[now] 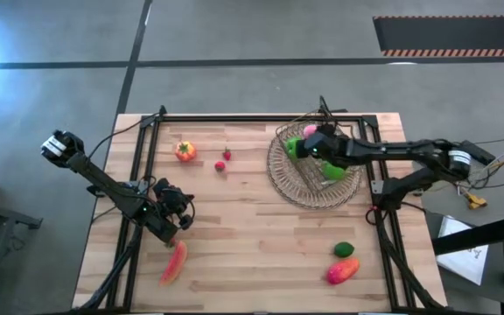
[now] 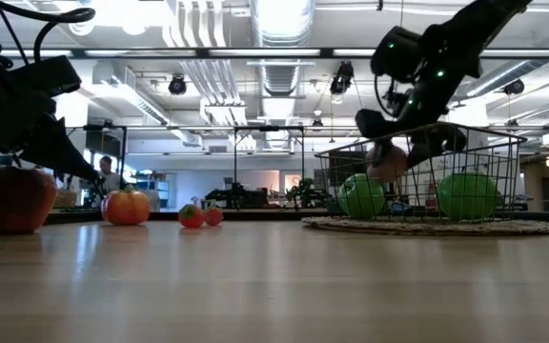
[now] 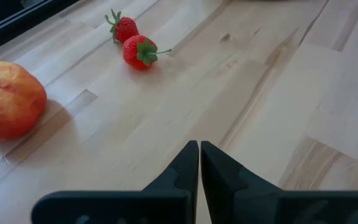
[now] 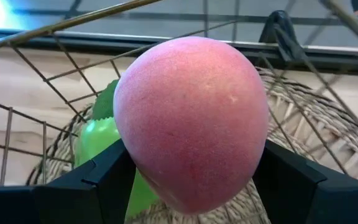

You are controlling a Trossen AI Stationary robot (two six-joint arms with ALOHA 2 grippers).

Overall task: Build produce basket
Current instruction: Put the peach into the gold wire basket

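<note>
My right gripper (image 1: 311,138) is shut on a pink peach (image 4: 191,118) inside the far left part of the round tan basket (image 1: 350,194). Two green apples (image 1: 332,170) (image 1: 294,147) lie on the basket's woven floor. My left gripper (image 3: 199,155) is shut and empty, over the table's left part (image 1: 178,212). An orange-red tomato (image 1: 185,150) and two strawberries (image 1: 223,160) lie on the table at the far left of centre. A long red pepper (image 1: 173,261) lies near the front left. A dark green lime (image 1: 344,249) and a pink-red fruit (image 1: 342,271) lie at the front right. My right gripper pinches the peach between its two fingers (image 4: 114,177), on two opposite sides of its wider middle (image 4: 132,149). The fingers slant down from the table's right side. The peach hangs clear of the basket's floor, below the wire rim (image 2: 386,162).
The basket's wire wall (image 2: 503,167) stands around the gripper and the apples. A dark metal frame (image 1: 147,131) runs along the table's left, far and right edges. Bare wood lies in the table's middle (image 1: 252,236).
</note>
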